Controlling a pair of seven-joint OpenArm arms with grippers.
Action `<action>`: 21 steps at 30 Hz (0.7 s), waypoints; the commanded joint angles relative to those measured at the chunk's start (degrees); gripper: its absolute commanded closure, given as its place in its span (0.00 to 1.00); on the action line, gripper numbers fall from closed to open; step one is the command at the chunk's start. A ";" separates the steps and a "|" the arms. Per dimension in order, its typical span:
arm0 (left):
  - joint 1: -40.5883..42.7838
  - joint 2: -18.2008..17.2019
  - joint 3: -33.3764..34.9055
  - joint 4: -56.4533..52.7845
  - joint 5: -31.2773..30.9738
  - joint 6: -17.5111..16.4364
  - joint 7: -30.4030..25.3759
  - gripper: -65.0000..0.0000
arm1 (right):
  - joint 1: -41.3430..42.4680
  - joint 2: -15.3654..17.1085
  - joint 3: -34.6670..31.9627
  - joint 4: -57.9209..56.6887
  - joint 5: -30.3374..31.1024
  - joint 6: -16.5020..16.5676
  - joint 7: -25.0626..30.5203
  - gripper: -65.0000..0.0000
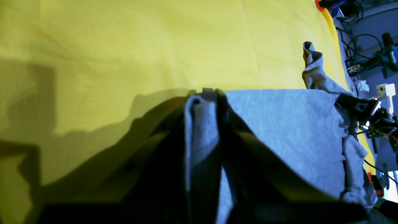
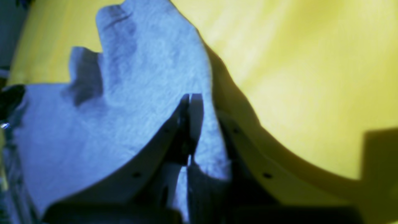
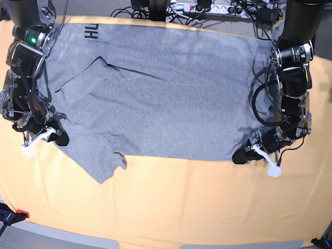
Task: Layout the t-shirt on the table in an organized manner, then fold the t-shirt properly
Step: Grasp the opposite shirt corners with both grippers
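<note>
On the bench (image 3: 166, 207), each gripper, left (image 3: 239, 155) and right (image 3: 61, 139), pinches t-shirt (image 3: 166, 93) hem; lift evenly, keeping fabric taut

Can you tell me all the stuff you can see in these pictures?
t-shirt: one, grey, spread flat across the table, black letters at its far corner.
table: one, covered in pale yellow-orange cloth, under the shirt.
power strip: one, white, past the table's far edge.
cables: several, black, beside the power strip.
drill: one, teal and black, off the table's side in the left wrist view.
left gripper: one, black with black fingers, shut on the shirt's edge at the base view's right.
right gripper: one, black with black fingers, shut on the shirt's edge at the base view's left.
</note>
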 commanded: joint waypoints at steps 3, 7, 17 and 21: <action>-1.99 -0.50 -0.04 0.17 -0.15 1.01 0.42 1.00 | 2.67 1.01 0.00 0.46 -4.31 -0.32 4.07 1.00; -4.55 -0.48 -0.04 0.17 -0.02 1.01 0.22 1.00 | 5.95 1.03 0.00 0.46 -7.67 -0.32 3.74 1.00; -11.85 -0.48 -0.04 0.17 6.45 1.01 -5.90 1.00 | 13.03 1.70 0.00 0.46 -11.30 -0.32 3.85 1.00; -13.81 -0.48 -0.04 0.17 6.47 1.01 -5.99 1.00 | 14.36 1.86 0.00 0.46 -12.09 -0.32 3.96 1.00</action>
